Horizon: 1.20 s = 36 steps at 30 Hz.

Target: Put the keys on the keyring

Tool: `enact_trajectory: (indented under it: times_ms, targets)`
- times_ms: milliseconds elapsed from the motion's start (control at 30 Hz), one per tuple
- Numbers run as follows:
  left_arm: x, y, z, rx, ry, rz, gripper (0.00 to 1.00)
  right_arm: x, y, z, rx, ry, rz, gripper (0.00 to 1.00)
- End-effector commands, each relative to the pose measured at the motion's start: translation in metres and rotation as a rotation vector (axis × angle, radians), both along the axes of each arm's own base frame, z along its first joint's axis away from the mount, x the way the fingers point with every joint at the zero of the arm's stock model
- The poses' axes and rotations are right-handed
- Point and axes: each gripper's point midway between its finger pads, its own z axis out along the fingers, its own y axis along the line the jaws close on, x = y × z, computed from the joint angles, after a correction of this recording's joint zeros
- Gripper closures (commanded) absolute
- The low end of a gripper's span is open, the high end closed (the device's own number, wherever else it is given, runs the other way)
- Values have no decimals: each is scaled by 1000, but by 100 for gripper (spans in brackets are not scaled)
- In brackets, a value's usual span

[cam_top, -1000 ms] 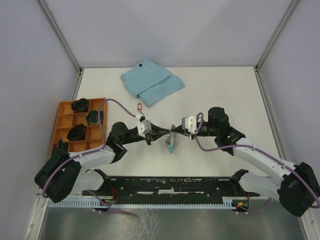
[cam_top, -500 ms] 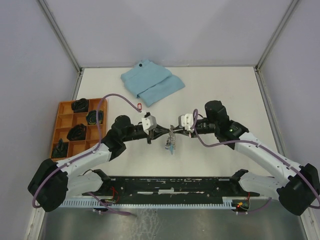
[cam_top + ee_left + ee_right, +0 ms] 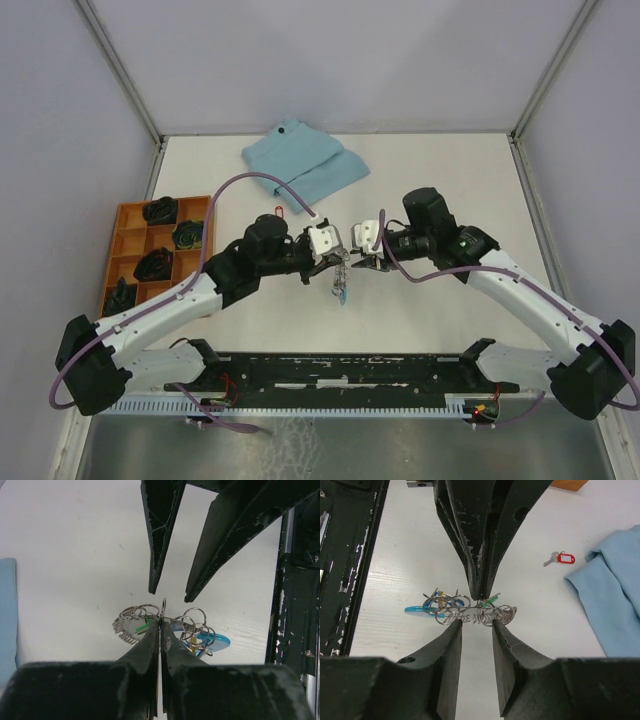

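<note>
Grey chain keyring (image 3: pixel 470 614) pinched in left end effector (image 3: pixel 481 594); right end effector (image 3: pixel 477 625) narrowly parted; red tag (image 3: pixel 565 558) unreadable.

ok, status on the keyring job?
Left gripper shut on keyring. Right gripper open, tips just short of it. Red key loose on table near cloth. Nothing in the way.

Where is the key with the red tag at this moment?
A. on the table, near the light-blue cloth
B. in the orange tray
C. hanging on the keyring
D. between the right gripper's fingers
A: the red-tagged key lies alone on the table near the light-blue cloth, apart from the keyring.
</note>
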Motion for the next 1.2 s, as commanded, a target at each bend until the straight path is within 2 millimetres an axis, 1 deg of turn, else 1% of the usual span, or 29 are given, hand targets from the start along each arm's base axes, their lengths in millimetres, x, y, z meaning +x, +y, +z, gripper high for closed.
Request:
enact_trajectory:
  times_ms: [0,267,567,867,967,1067,1167]
  targets:
    - [3,-4,22,22,-69,-6,97,2,7,7,28,9,23,62]
    - [1,-8,27,36,-63,-20,97,3,17,10,70,35,41,63]
    - [0,-11,29,34,-59,-30,97,1,20,1,63,75,59,70]
    - [-3,-14,30,24,-55,-51,97,2,22,-5,56,94,66,74]
    - [-4,-15,33,13,-58,-57,97,2,22,-8,53,100,67,75]
    - [-5,-15,34,4,-60,-60,97,1,22,-9,52,104,70,78]
    - [-5,-15,35,-12,-66,-55,97,0,22,-12,48,115,76,78]
